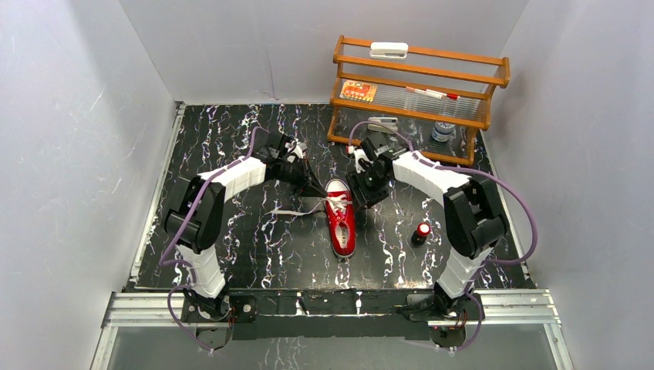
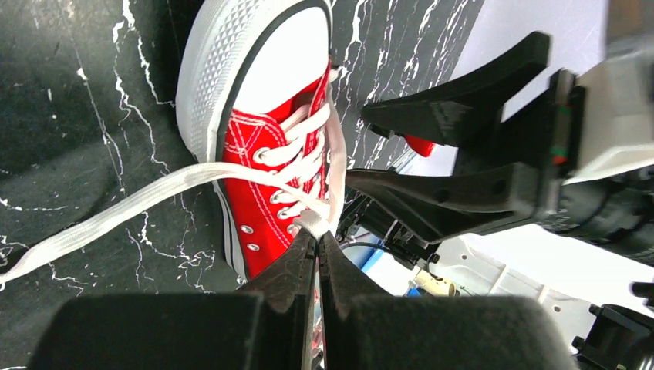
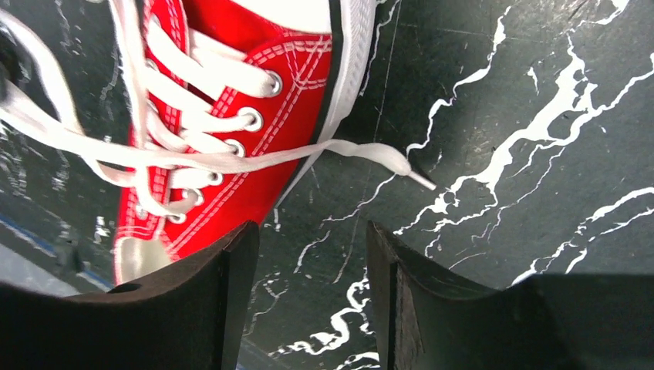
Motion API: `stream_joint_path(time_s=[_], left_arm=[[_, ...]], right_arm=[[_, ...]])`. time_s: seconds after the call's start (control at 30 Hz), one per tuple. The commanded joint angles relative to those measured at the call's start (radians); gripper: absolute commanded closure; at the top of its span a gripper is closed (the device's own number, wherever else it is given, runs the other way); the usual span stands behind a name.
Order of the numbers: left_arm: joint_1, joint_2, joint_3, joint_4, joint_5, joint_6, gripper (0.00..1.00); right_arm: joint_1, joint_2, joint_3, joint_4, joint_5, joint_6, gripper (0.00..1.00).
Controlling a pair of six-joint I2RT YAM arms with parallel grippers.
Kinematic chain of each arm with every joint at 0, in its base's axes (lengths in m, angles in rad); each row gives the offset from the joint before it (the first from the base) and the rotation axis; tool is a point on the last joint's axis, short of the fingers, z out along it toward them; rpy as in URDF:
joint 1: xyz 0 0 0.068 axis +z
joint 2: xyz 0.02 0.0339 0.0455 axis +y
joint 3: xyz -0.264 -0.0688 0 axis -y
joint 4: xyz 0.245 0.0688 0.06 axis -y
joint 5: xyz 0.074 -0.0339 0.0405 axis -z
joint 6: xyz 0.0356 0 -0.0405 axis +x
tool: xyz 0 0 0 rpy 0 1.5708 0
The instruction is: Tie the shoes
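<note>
A small red canvas sneaker with white sole and white laces lies mid-table, toe toward the back. It also shows in the left wrist view and the right wrist view. My left gripper is at the shoe's toe end, shut on a white lace near the top eyelets. The other part of that lace trails left on the table. My right gripper is open and empty just right of the shoe's toe end. A lace end lies on the table ahead of it.
A small red-and-black cylinder stands right of the shoe. A wooden rack stands at the back right with a white block, a marker and a card on its shelves and a small jar under it. Grey walls enclose the black marbled table.
</note>
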Motion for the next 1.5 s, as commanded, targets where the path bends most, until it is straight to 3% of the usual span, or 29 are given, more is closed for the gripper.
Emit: stream_joint_path(time_s=[0.0,0.1,0.33,0.67,0.77,0.93,1.1,1.17,1.23,1.37,1.47], left_arm=[[0.006,0.016,0.052,-0.027,0.043,0.007,1.0],[0.006,0.017,0.069,-0.028,0.039,-0.003,1.0],[0.006,0.028,0.087,-0.036,0.039,-0.02,1.0],[0.006,0.07,0.145,-0.092,0.025,0.001,1.0],[0.006,0.083,0.16,-0.102,0.02,0.013,1.0],[0.006,0.114,0.215,-0.17,-0.019,0.087,1.0],[0.006,0.133,0.229,-0.198,-0.039,0.151,1.0],[0.006,0.135,0.23,-0.206,-0.048,0.178,0.94],[0.006,0.124,0.23,-0.227,-0.068,0.21,0.82],[0.005,0.069,0.223,-0.249,-0.127,0.282,0.54],[0.006,0.018,0.198,-0.265,-0.164,0.305,0.47]], right_arm=[[-0.004,-0.115,-0.119,0.238,0.011,-0.177,0.37],[-0.004,-0.164,-0.204,0.34,0.015,-0.283,0.35],[-0.02,-0.125,-0.234,0.389,-0.029,-0.44,0.34],[-0.022,0.012,-0.178,0.426,-0.092,-0.472,0.42],[-0.022,0.011,-0.178,0.433,-0.072,-0.438,0.54],[-0.025,-0.084,-0.12,0.324,0.021,-0.313,0.99],[-0.04,-0.121,-0.005,0.182,-0.116,-0.119,1.0],[-0.047,-0.088,0.047,0.114,-0.16,-0.025,1.0],[-0.063,-0.056,0.113,0.049,-0.207,0.028,1.0],[-0.091,-0.022,0.154,0.132,-0.358,0.178,1.0],[-0.111,0.035,0.184,0.153,-0.403,0.345,1.0]])
